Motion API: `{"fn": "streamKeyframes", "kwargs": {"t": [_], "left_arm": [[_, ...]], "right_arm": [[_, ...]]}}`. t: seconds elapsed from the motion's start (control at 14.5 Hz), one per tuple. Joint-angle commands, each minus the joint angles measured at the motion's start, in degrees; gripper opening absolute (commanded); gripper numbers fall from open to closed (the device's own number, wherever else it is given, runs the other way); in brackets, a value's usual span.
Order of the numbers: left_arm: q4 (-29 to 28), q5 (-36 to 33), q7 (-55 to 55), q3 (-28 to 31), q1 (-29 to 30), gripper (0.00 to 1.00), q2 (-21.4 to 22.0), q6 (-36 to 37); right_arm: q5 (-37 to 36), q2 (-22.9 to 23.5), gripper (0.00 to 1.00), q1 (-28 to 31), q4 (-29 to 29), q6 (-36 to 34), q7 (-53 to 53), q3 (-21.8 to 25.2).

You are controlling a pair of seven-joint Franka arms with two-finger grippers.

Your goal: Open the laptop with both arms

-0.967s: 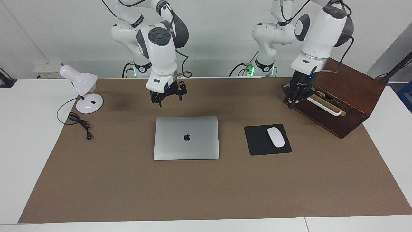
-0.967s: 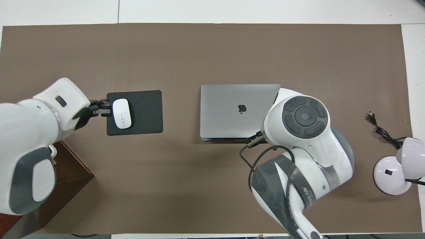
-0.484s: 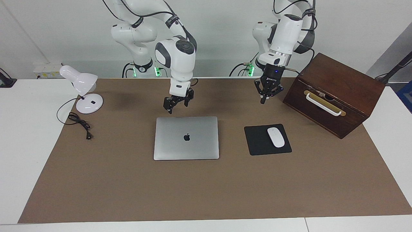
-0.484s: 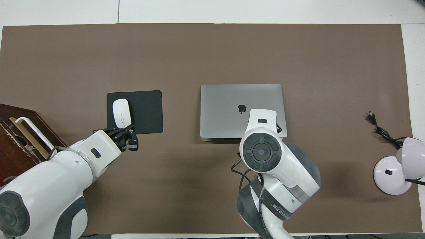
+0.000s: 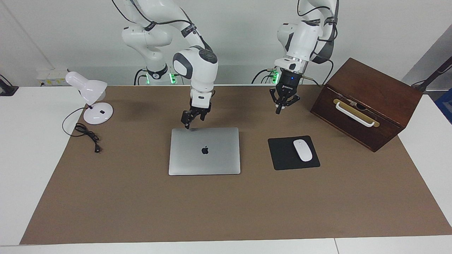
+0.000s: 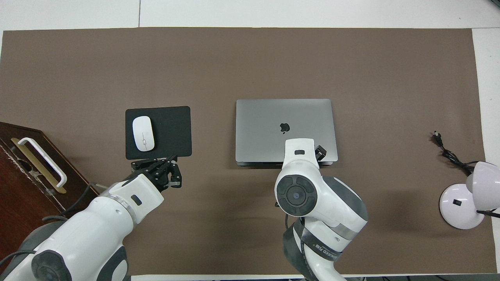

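The laptop (image 5: 204, 151) lies closed and flat on the brown mat, lid up with the dark apple logo showing; it also shows in the overhead view (image 6: 284, 121). My right gripper (image 5: 192, 121) hangs low over the corner of the laptop nearest the robots, toward the right arm's end, and looks open; in the overhead view (image 6: 318, 153) the arm's wrist hides most of it. My left gripper (image 5: 280, 111) hangs above the bare mat, nearer to the robots than the mouse pad, fingers drawn together to a point and empty; it also shows in the overhead view (image 6: 164, 164).
A black mouse pad (image 5: 282, 155) with a white mouse (image 5: 302, 150) lies beside the laptop toward the left arm's end. A brown wooden box (image 5: 367, 102) with a white handle stands at that end. A white desk lamp (image 5: 92, 102) and its cable (image 5: 88, 135) are at the right arm's end.
The right gripper came down and in to the laptop's near corner. The left arm swung away from the wooden box toward the middle of the table, its gripper now above the mat near the mouse pad.
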State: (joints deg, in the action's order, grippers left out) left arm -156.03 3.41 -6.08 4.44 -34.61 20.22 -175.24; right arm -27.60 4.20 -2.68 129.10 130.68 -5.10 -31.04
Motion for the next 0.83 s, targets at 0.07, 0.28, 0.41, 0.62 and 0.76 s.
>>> {"fn": "streamKeyframes", "kwargs": {"t": [0.07, 0.28, 0.41, 0.62, 0.76], "left_arm": [[-1.20, 0.37, -1.65, 0.75, -5.02, 0.00, -10.45, -14.58], [-1.55, 0.37, -2.70, 0.75, -8.01, 0.00, -15.20, -21.27], [-1.64, 0.37, -2.80, 0.75, -10.03, 0.00, -16.00, -22.07], [-1.91, 0.37, -2.88, 0.84, -13.19, 0.00, -19.42, -25.40], [-1.73, 3.60, -2.97, 0.84, -15.82, 0.00, -20.39, -25.50]], "right_arm": [[-2.80, 0.10, 1.00, 0.65, 1.15, 2.11, -1.13, -0.69], [-2.98, 0.37, 1.00, 0.65, 1.42, 2.56, -1.22, -0.69], [-3.07, 0.37, 1.00, 0.65, 1.42, 2.65, -1.22, -0.69], [-3.68, 0.46, 1.00, 0.65, 1.33, 3.08, -1.22, -0.69], [-4.39, 0.90, 1.00, 0.65, 1.33, 4.31, -1.22, -0.69]]}}
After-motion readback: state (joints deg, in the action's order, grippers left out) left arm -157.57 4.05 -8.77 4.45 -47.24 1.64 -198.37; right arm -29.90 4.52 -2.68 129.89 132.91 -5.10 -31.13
